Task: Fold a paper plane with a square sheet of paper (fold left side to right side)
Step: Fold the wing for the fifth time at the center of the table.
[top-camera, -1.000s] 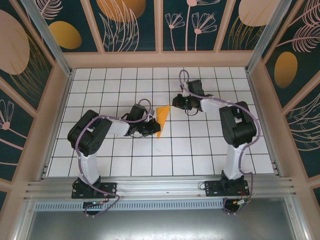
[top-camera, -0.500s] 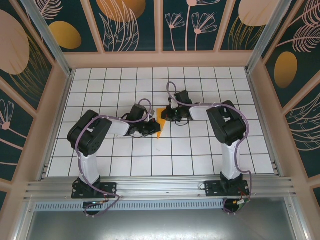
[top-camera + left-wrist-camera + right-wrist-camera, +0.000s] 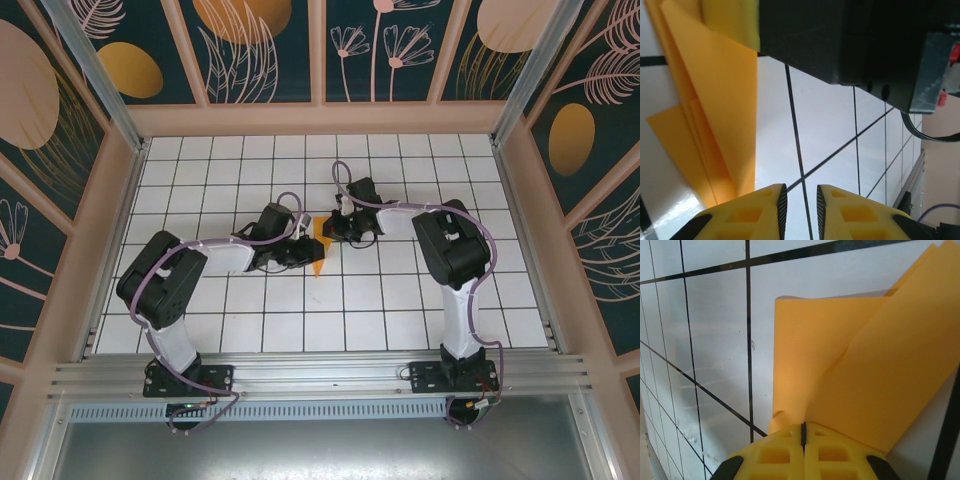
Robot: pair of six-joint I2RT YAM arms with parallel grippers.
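The orange-yellow paper (image 3: 319, 252) lies as a narrow folded strip of creased layers on the white tiles between my two grippers. In the left wrist view the paper (image 3: 715, 100) runs along the left side. My left gripper (image 3: 800, 200) stands slightly open just right of it, with only bare tile between the jaws; from above the left gripper (image 3: 305, 256) sits at the strip's left edge. My right gripper (image 3: 803, 427) is shut, its tips resting on the near edge of the folded paper (image 3: 880, 375). I cannot tell whether a layer is pinched. From above the right gripper (image 3: 330, 232) is at the strip's upper end.
The right arm's black wrist body (image 3: 840, 35) hangs close above the paper in the left wrist view. White gridded tiles (image 3: 400, 300) spread around both arms. Wooden walls (image 3: 520, 200) bound the floor on three sides.
The right gripper swept left and down onto the paper, which keeps about the same narrow shape. The left gripper's jaws parted slightly and its arm shifted.
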